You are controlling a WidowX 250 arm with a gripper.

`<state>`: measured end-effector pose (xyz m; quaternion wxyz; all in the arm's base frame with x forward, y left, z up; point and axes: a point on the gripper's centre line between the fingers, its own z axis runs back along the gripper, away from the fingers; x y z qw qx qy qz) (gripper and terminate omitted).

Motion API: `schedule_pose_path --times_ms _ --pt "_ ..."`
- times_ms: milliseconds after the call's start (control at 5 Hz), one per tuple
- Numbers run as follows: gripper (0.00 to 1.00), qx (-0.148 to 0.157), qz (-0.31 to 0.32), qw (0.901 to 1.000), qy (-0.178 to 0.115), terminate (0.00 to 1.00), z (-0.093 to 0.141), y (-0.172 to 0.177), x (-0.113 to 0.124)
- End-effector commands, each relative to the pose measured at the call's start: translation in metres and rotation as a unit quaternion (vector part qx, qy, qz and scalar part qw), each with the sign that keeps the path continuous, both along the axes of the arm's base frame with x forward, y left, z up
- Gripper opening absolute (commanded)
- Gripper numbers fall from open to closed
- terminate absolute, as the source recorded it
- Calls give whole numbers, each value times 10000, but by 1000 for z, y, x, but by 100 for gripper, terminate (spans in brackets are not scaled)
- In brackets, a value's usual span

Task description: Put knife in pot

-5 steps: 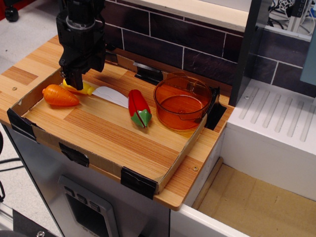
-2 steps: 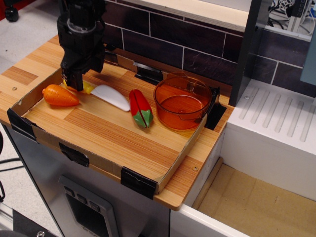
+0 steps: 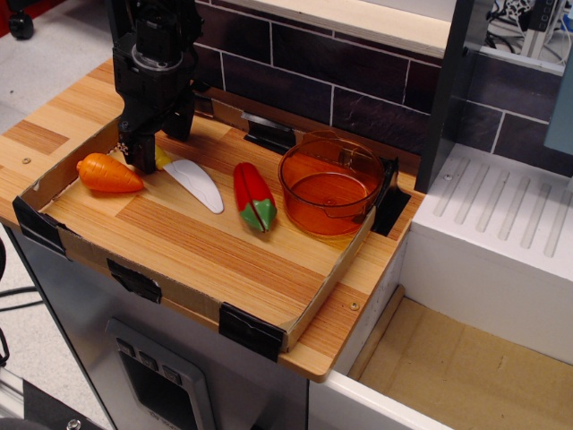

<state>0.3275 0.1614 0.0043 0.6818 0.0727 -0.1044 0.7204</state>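
Observation:
The knife point(image 3: 199, 183) has a yellow handle and a broad white blade. It lies at the back left of the tray, with the blade pointing right and toward the front. My gripper point(image 3: 146, 156) stands upright over the handle and is shut on it, hiding most of the yellow. The blade tip is low, at or just above the wood. The pot point(image 3: 331, 184) is round translucent orange and stands empty at the tray's back right, well to the right of the gripper.
An orange toy carrot point(image 3: 107, 173) lies just left of the gripper. A red-and-green toy pepper point(image 3: 253, 197) lies between the knife and the pot. The low cardboard tray wall point(image 3: 134, 273) rings the wooden board. A dark brick wall stands behind it, and a white sink unit point(image 3: 501, 233) is at the right.
The gripper has shifted a little right and back with the knife handle. The blade has swung round, from pointing right toward the pepper to pointing more toward the front.

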Motion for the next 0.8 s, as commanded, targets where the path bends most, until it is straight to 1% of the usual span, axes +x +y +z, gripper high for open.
schedule_pose_path --times_ms 0,200,400,600 --pt "0 83 -3 9998 -169 0 11 2 1" --pt "0 175 -456 9988 -99 0 13 1 -1" --pt "0 260 -1104 9935 43 0 12 0 1" --pt "0 297 -1460 9888 99 0 16 -3 1"
